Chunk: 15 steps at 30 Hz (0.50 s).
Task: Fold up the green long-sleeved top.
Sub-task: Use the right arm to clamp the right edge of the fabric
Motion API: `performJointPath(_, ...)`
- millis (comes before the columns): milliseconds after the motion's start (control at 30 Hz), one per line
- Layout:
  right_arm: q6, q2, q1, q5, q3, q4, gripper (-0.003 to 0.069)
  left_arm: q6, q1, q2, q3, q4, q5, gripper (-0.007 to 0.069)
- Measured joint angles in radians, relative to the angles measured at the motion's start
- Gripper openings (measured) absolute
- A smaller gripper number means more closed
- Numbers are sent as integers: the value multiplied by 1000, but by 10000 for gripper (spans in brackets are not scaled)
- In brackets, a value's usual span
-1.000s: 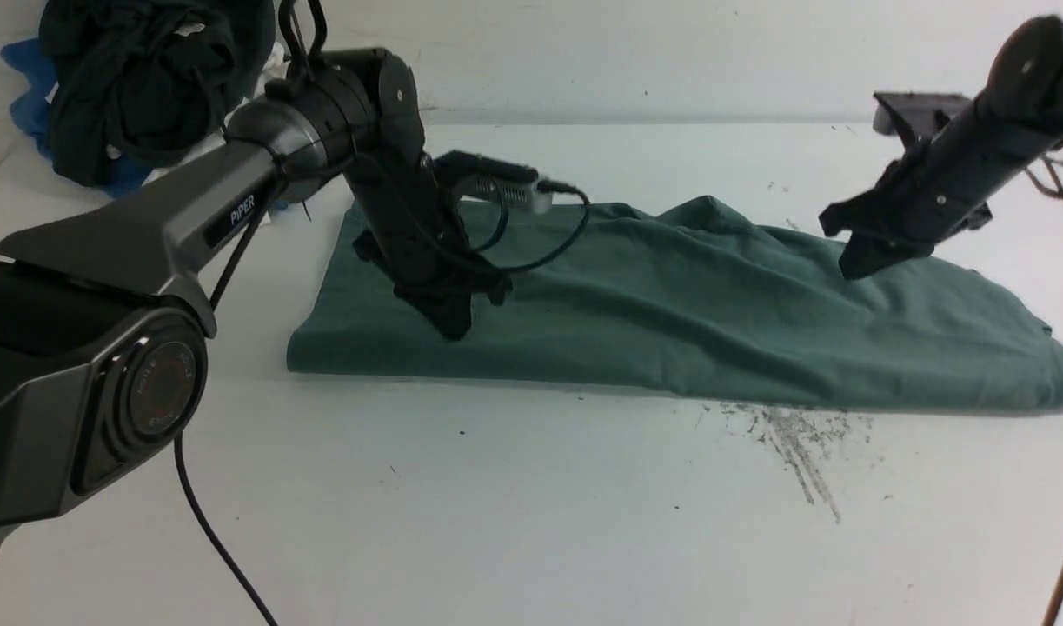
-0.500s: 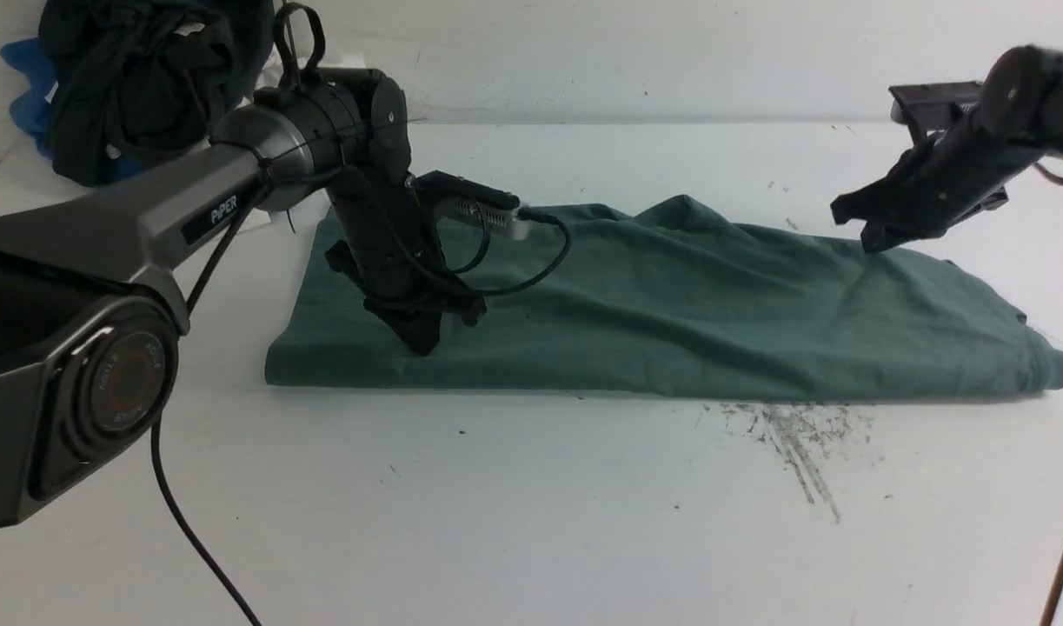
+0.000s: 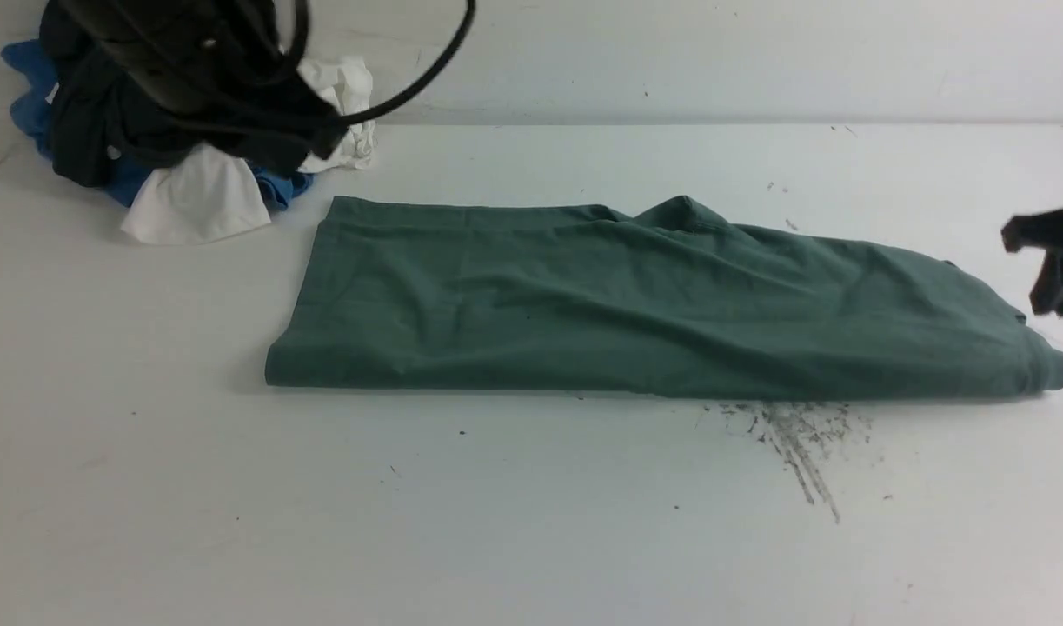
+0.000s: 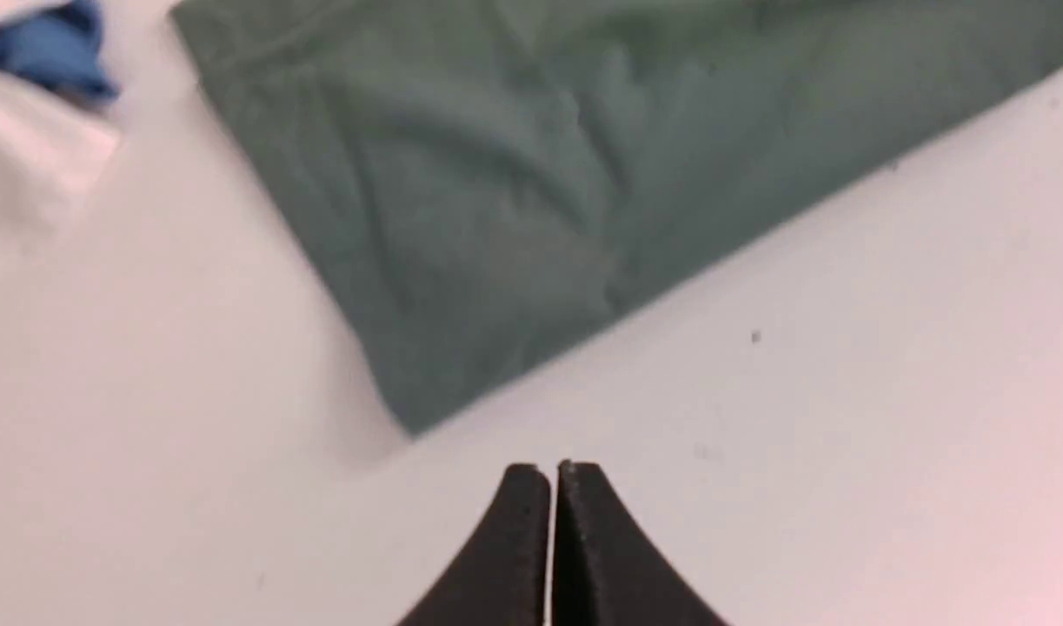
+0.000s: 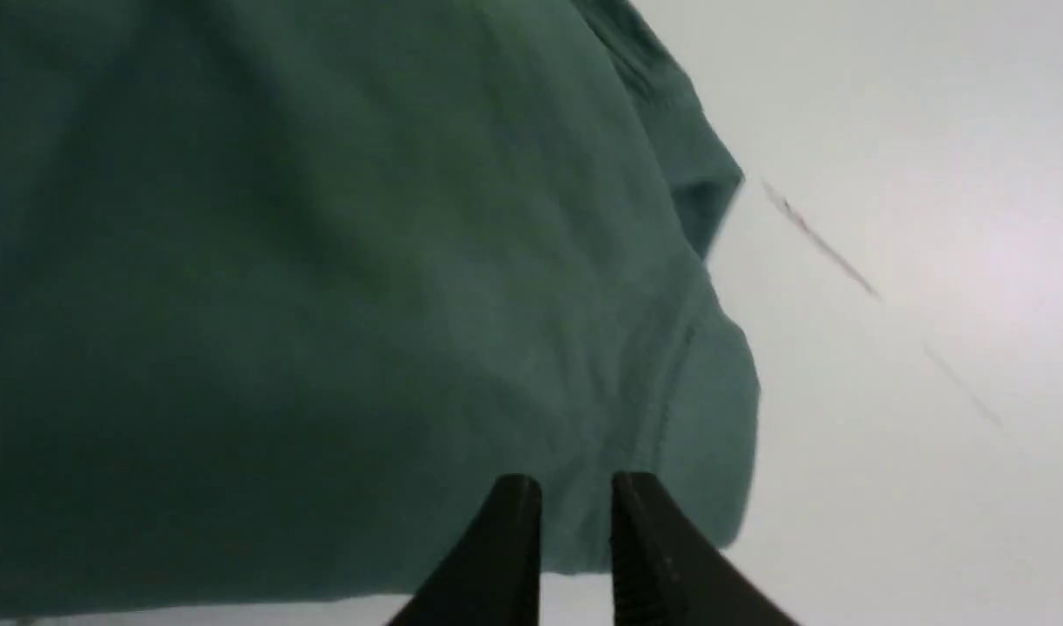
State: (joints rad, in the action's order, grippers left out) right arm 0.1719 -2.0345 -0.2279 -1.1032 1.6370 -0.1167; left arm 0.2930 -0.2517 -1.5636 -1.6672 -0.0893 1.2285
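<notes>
A white surface (image 3: 496, 522) carries the green long-sleeved top (image 3: 653, 313), which lies across its middle as a long, wrinkled band folded lengthwise. Dark scuff marks (image 3: 792, 435) sit just in front of the top. A pile of black, white and blue garments (image 3: 196, 204) lies at the far left corner. The left end effector (image 4: 553, 474) is closed on nothing above bare surface near the top's corner. The right end effector (image 5: 574, 487), narrowly parted and empty, hangs over the top's right end.
</notes>
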Motion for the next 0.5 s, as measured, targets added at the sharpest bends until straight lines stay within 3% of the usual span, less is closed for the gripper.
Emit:
performJointPath(300, -9, -95, -22, 95, -46, -50, 537, -41, 62, 438, 394, 32, -49, -7)
performJointPath(433, 11, -133, -24, 115, -41, -109, 568, -41, 62, 596, 512, 69, -95, -7)
performJointPath(500, 37, -143, -24, 127, -35, -140, 522, -42, 62, 716, 599, 104, -159, -7)
